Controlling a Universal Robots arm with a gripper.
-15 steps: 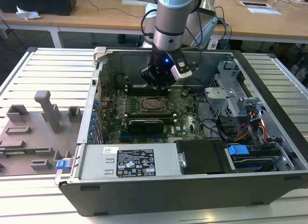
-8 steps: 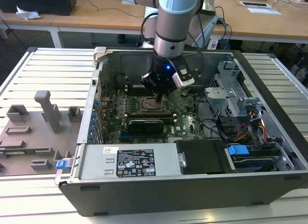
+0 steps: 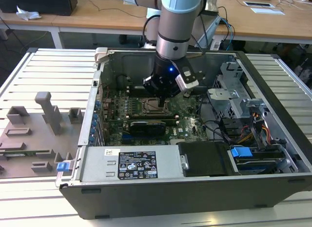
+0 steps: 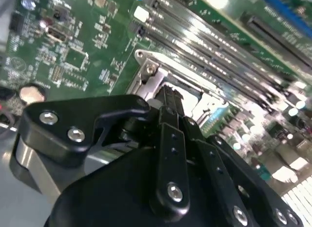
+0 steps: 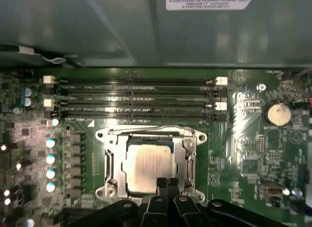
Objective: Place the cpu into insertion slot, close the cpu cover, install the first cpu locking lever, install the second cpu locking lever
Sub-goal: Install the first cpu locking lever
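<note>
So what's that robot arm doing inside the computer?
It is working on the motherboard of an open computer case. The gripper hangs right over the insertion slot. The cpu already sits in the slot, and the silver cpu cover frames it. The gripper's fingertips are close together at the cover's edge, holding nothing.

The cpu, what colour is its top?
Dull silver-grey, best in the first wrist view.

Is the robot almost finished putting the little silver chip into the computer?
Partly. The square silver-grey cpu already sits in the silver-rimmed insertion slot, with the thin metal cpu cover framing it. The black gripper hovers at the socket's edge. Whether the levers are locked is unclear.
</note>
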